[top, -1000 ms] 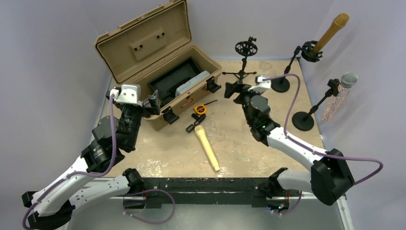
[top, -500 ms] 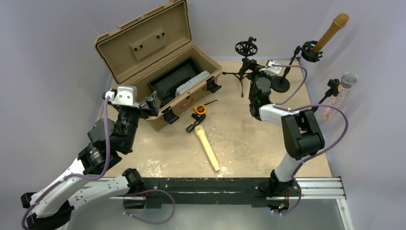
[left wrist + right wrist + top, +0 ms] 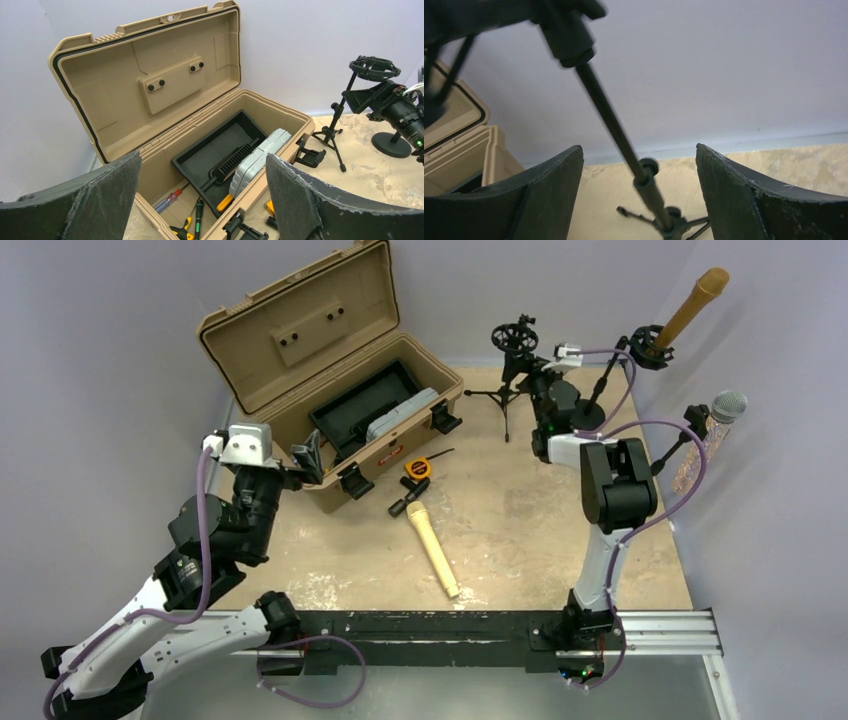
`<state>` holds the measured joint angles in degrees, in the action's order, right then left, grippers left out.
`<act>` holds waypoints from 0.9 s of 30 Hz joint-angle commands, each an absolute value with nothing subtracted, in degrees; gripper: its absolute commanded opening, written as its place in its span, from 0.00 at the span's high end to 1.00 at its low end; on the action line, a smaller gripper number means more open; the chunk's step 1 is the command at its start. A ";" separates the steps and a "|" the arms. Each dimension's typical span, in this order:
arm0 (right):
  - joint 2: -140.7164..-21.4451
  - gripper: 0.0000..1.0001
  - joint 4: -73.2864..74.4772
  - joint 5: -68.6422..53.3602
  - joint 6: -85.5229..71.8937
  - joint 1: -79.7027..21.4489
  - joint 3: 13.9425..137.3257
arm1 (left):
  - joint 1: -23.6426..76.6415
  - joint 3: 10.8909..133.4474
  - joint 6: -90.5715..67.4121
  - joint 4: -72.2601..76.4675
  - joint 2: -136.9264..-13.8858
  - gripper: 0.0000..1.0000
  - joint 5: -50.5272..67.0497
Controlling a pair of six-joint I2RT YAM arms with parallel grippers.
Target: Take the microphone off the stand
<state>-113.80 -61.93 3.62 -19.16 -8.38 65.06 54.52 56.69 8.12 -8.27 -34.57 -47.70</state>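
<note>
**A:** What has the right gripper [image 3: 636, 152] got?

**B:** Nothing. Its jaws stand wide, and the pole of the tripod stand [image 3: 614, 125] passes between them, touching neither finger as far as I can see. That stand's ring holder [image 3: 514, 339] is empty.

**A:** And the left gripper [image 3: 202, 156]?

**B:** Also spread wide and holding nothing. It faces the open toolbox [image 3: 300, 350] at the far left corner of the table [image 3: 520, 540].

**A:** So where is the microphone?

**B:** Two sit in stands. A gold microphone [image 3: 692, 308] is in a round-based stand [image 3: 590, 418] at the far right corner, and a silver-headed microphone [image 3: 712, 435] is along the right edge. I cannot tell which is meant. A yellow microphone [image 3: 432, 548] lies loose mid-table.

**A:** How will it handle?

**B:** Stiff, smooth and probably top-heavy, I'd judge, on a light stand that could tip. I'd grip the body just above the holder and draw it out along its own axis.

**A:** Arm poses?

**B:** The right arm reaches to the far edge, elbow high, wrist turned left. The left arm is folded by the left edge.
</note>
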 commanded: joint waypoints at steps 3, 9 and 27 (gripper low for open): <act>-118.37 0.22 -62.16 -9.87 -20.96 -5.01 74.49 | 54.78 58.54 8.17 -7.23 -34.10 0.09 -47.49; -122.72 0.27 -58.50 -13.03 -20.87 -4.36 81.25 | 54.82 58.49 8.26 -7.16 -34.57 0.10 -47.59; -122.03 0.79 -57.68 -14.28 -20.15 -3.90 80.00 | 54.84 58.54 7.83 -7.44 -34.79 0.12 -47.33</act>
<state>-126.80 -56.01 -16.40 -20.45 -4.27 83.33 54.52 56.73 8.10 -8.29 -34.63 -47.70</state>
